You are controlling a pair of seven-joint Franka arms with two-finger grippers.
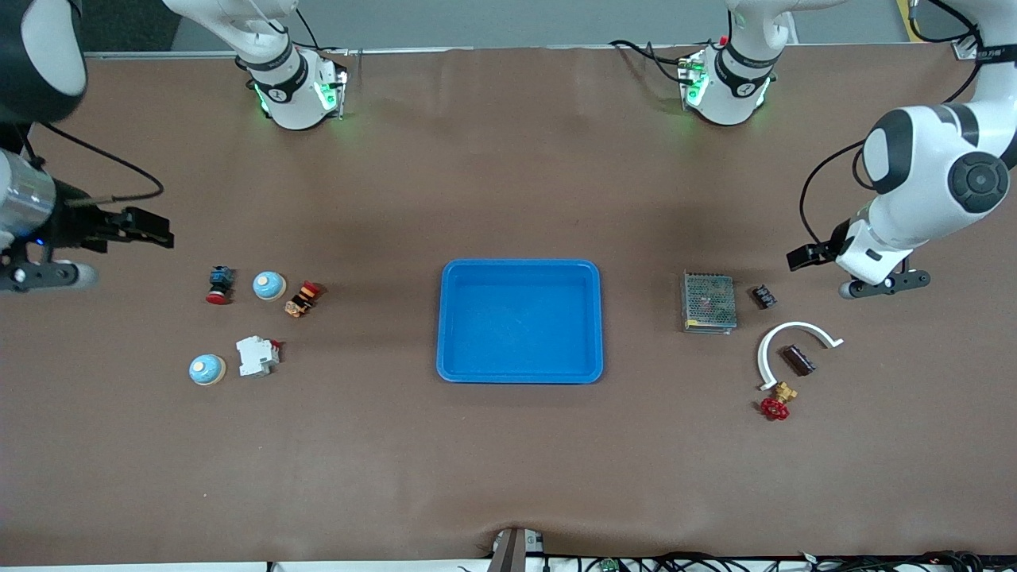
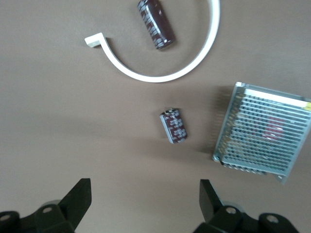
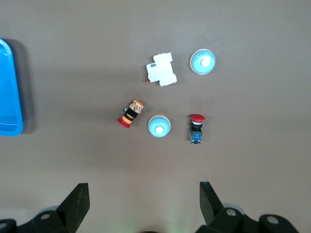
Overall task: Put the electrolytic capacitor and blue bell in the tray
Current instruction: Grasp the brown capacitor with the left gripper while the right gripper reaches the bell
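Capacitors lie under the left gripper (image 2: 143, 204), whose fingers are spread apart with nothing between them; it hangs over the brown table (image 1: 508, 461) at the left arm's end. A small dark capacitor (image 2: 174, 125) sits closest to that gripper, just beside a metal mesh box (image 2: 265, 132). A longer dark capacitor (image 2: 155, 23) lies inside the curve of a white arc-shaped piece (image 2: 160, 76), and a red-handled valve (image 1: 777, 403) sits nearer the front camera than the arc's end.

Toward the right arm's end, the right gripper (image 3: 143, 204) hangs over bare table, fingers likewise parted and empty. One blue bell (image 3: 159, 125) sits between a red push button (image 3: 196, 128) and a striped orange-and-black part (image 3: 130, 113). A second blue bell (image 3: 202, 62) lies nearer the front camera, beside a white breaker block (image 3: 161, 69).

Midway between the two groups rests the blue tray (image 1: 520, 373), flat on the table with nothing inside it. Wide brown surface surrounds the tray on all sides, well apart from either cluster. Both arm bases stand at the table's edge, with cables trailing along the edge nearest the front camera.
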